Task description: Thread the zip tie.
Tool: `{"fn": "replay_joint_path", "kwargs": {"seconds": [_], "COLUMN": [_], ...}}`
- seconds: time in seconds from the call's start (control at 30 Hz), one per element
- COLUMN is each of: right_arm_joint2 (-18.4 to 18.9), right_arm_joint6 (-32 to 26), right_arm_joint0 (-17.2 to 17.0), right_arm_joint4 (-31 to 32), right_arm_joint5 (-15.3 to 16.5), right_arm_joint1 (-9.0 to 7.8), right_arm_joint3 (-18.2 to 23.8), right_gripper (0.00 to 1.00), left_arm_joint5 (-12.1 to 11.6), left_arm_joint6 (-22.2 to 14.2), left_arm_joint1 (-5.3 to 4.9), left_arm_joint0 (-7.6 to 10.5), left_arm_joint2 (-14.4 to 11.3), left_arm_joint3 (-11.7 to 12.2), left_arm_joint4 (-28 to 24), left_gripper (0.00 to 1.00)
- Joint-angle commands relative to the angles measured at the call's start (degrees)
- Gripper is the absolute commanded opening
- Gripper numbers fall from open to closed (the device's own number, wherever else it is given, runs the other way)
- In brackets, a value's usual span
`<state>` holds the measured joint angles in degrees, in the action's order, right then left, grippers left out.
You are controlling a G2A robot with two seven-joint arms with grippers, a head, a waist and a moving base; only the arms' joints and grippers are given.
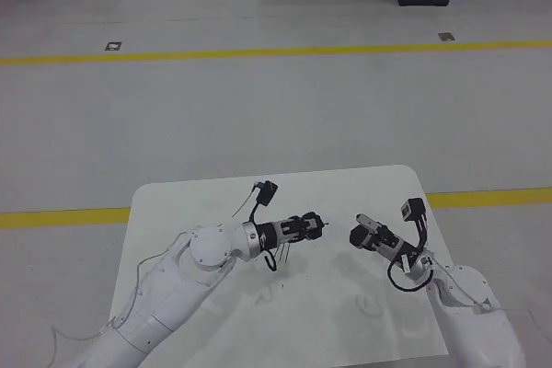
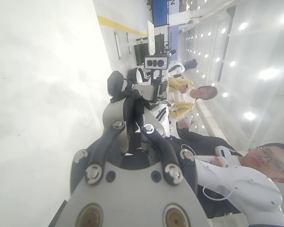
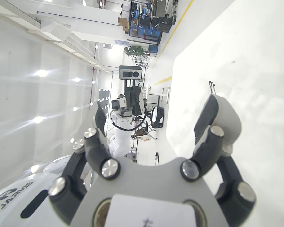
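My left gripper (image 2: pixel 132 112) is closed on a black strip that I take for the zip tie (image 2: pixel 129 100). The strip sits pinched between the two grey fingers and pokes out just a little past their tips. My own fingers cover most of it, so I cannot make out its head or its free end. From above, the left gripper (image 1: pixel 311 224) shows only a small dark tip of the zip tie (image 1: pixel 323 221) poking out toward my other arm.

My right gripper (image 3: pixel 153 114) stands wide open with nothing between its pads. In the top view the right gripper (image 1: pixel 362 224) faces the left one across a small gap, both above the white table (image 1: pixel 212 198). Three thin dark lines lie on the table past one right finger. They are too small for me to tell what they are.
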<state>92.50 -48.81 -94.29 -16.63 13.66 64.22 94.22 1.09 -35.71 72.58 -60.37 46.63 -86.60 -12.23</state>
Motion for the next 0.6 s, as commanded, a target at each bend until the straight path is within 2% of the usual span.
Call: {"fn": "replay_joint_path", "kwargs": {"seconds": [0.0,0.07,0.2,0.33,0.4,0.43,0.47,0.57], "right_arm_joint2": [-0.1,-0.9,-2.9,-7.4,-10.2,-11.8,-13.6,-13.6], "right_arm_joint6": [0.4,-0.1,-1.5,-3.7,-5.7,-6.0,-8.2,-8.2], "right_arm_joint0": [0.2,0.9,4.4,9.0,11.6,13.0,14.2,14.2], "right_arm_joint4": [0.7,1.6,5.4,10.7,14.4,13.4,15.5,15.5], "right_arm_joint5": [0.0,-1.4,-7.8,-16.3,-20.2,-22.1,-23.9,-23.9], "right_arm_joint1": [-0.01,-0.07,-0.34,-0.46,-0.52,-0.3,-0.36,-0.36], "right_arm_joint3": [0.4,1.1,1.8,2.2,2.2,1.8,1.5,1.5], "right_gripper": [1.0,1.0,1.0,1.0,1.0,1.0,1.0,1.0], "left_arm_joint5": [-0.3,-0.6,-1.0,-0.3,0.1,0.5,0.7,0.8], "left_arm_joint6": [1.4,2.3,3.2,3.7,3.7,3.5,3.3,3.2], "left_arm_joint1": [-0.14,-0.66,-2.36,-4.17,-4.82,-5.19,-5.44,-5.51], "left_arm_joint0": [-0.24,-0.43,-2.77,-7.2,-9.37,-10.72,-11.57,-11.83], "left_arm_joint2": [0.9,2.7,8.4,14.8,17.3,18.8,19.6,19.9], "left_arm_joint3": [-0.2,-1.1,-4.6,-9.1,-11.0,-12.2,-12.8,-13.0], "left_arm_joint4": [0.1,1.8,5.6,8.8,9.4,9.6,10.0,10.1], "left_gripper": [0.0,0.0,0.0,0.0,0.0,0.0,0.0,0.0]}}
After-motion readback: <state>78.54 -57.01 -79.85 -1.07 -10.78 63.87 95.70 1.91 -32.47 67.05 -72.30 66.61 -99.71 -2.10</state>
